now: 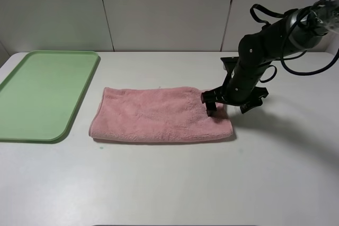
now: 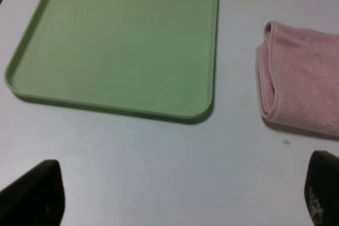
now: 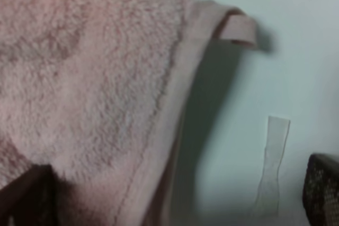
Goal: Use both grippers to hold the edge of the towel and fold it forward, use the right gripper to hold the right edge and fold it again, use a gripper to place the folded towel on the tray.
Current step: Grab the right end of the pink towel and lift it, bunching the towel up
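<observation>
The pink towel (image 1: 159,115) lies folded over once into a long strip on the white table, its doubled left end (image 2: 270,72) showing in the left wrist view. My right gripper (image 1: 229,107) is down at the towel's right end. It stands open, one finger over the cloth and the other over bare table. In the right wrist view the stitched hem (image 3: 175,93) and loop tag (image 3: 241,30) lie between its wide-apart fingers (image 3: 175,194). My left gripper (image 2: 177,199) hangs open above bare table near the green tray (image 2: 122,41), holding nothing; it is outside the exterior high view.
The light green tray (image 1: 42,93) sits at the table's left, a short gap from the towel. A clear strip of tape (image 3: 273,168) is stuck to the table just right of the towel's hem. A tiny green speck (image 2: 286,142) marks the table near the towel's left end.
</observation>
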Motion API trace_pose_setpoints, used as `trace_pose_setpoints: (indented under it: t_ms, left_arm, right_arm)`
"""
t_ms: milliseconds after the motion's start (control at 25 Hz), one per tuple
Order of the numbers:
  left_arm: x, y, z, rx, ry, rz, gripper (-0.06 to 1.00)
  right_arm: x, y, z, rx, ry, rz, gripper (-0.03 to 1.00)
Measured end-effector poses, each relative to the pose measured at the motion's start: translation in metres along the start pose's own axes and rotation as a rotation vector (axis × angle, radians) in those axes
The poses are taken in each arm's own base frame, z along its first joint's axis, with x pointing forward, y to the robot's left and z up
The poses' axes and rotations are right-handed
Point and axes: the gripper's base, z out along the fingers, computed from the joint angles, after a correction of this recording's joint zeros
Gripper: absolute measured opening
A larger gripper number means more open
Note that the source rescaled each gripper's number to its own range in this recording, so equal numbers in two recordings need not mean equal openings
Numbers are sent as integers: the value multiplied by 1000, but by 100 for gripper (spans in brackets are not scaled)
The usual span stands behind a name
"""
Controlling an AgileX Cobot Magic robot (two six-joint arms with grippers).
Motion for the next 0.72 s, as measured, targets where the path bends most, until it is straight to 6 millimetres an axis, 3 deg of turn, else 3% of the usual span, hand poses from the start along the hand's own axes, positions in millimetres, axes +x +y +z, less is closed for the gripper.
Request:
trace_pose_setpoints:
  t_ms: [160,240,360,720]
  left_arm:
    - [0,0,0,0,-1,0,90]
    - [0,0,0,0,-1,0,90]
    - [0,0,0,0,-1,0,90]
    - [0,0,0,1,-2,0,90]
  right_arm:
    - [-1,-1,0,3,-7,-4,54]
    - [-1,2,0,-8,-11,3,29]
    - [-1,6,0,-18,-16,9,4]
    - [-1,4,-5,2,-10,-23,5]
